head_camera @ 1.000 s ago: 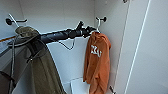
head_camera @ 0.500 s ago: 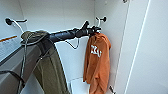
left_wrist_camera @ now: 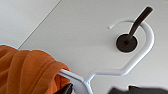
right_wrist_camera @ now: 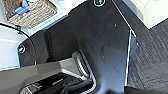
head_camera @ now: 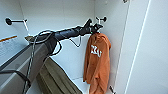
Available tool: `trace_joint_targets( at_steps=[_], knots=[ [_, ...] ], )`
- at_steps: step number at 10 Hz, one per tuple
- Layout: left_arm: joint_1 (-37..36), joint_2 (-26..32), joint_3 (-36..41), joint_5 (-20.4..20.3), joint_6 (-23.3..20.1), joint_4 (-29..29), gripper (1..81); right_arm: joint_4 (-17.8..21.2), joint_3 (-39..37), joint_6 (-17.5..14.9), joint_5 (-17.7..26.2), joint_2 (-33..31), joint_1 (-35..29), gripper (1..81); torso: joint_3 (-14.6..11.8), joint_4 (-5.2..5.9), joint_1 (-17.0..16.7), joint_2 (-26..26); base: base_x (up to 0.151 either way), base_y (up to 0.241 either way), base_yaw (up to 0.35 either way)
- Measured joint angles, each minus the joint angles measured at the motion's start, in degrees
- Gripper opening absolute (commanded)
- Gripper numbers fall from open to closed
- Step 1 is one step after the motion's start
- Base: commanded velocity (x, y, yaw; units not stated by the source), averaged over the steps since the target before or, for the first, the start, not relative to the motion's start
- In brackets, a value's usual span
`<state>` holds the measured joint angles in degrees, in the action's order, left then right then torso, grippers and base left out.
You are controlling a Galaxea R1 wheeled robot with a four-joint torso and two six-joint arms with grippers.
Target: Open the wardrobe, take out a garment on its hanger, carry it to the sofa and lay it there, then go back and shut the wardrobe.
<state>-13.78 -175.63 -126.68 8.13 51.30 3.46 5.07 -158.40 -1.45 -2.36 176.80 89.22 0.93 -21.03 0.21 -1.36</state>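
Head view: left pincer [head_camera: 96, 27] reaches from lower left to upper centre, at the neck of the hanger [left_wrist_camera: 120, 72] inside the open wardrobe [head_camera: 75, 15]; it is open. Garment [head_camera: 97, 62], orange, hangs right of centre by the right inner wall. Wrist view: hanger hook looped over a dark peg [left_wrist_camera: 130, 37]. Olive garment [head_camera: 55, 80] at lower left.
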Motion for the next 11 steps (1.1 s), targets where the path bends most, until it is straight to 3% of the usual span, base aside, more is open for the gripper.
trace_joint_targets(
  at_steps=[11],
  knots=[
    [1.62,-4.41,-2.97,-1.41,0.00,-0.40,81.1,0.00,0.00,0.00,-0.02,0.02,0.16,81.1,0.00,0.00,0.00,0.00,0.000,0.000,0.000]
  ],
)
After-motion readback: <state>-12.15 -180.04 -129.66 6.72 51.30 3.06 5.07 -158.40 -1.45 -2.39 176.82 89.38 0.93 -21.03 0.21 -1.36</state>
